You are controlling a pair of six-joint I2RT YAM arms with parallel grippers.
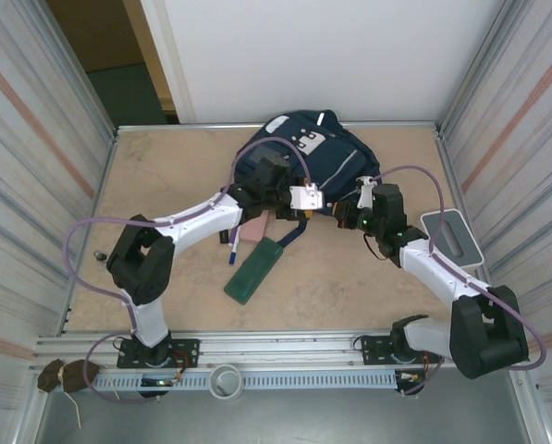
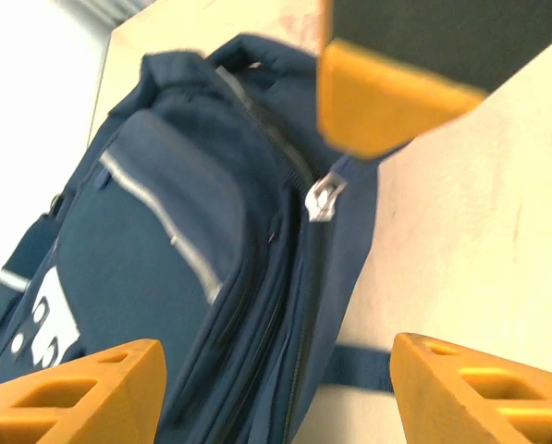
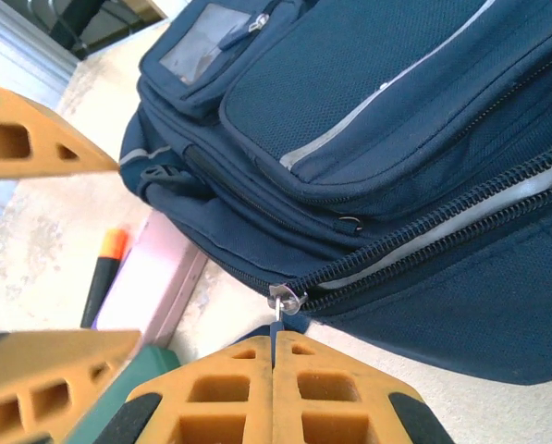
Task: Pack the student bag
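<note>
Table (image 1: 165, 176): tan top is sitting inside grey metal walls, with the two arms bolted at the near edge.
Student bag (image 1: 299, 148): the navy backpack is lying flat at the far middle of the table, front pocket up, so both arms can reach its zip.
Zip pull (image 3: 283, 300): the little silver tab is hanging on the main zip, which is gaping open on one side of it.
Right gripper (image 3: 274, 356): its fingers are pressing together and pinching the zip pull, likely to drag the zip along and open the bag wider.
Left gripper (image 2: 276, 379): its fingers are standing spread apart, holding nothing and hovering just over the bag near the zip. It is probably getting ready to hold the cloth steady.
Waiting things: a green case (image 1: 254, 270), a pink flat thing (image 1: 255, 227) and a blue pen (image 1: 232, 250) are lying just in front of the bag, close by for packing.
</note>
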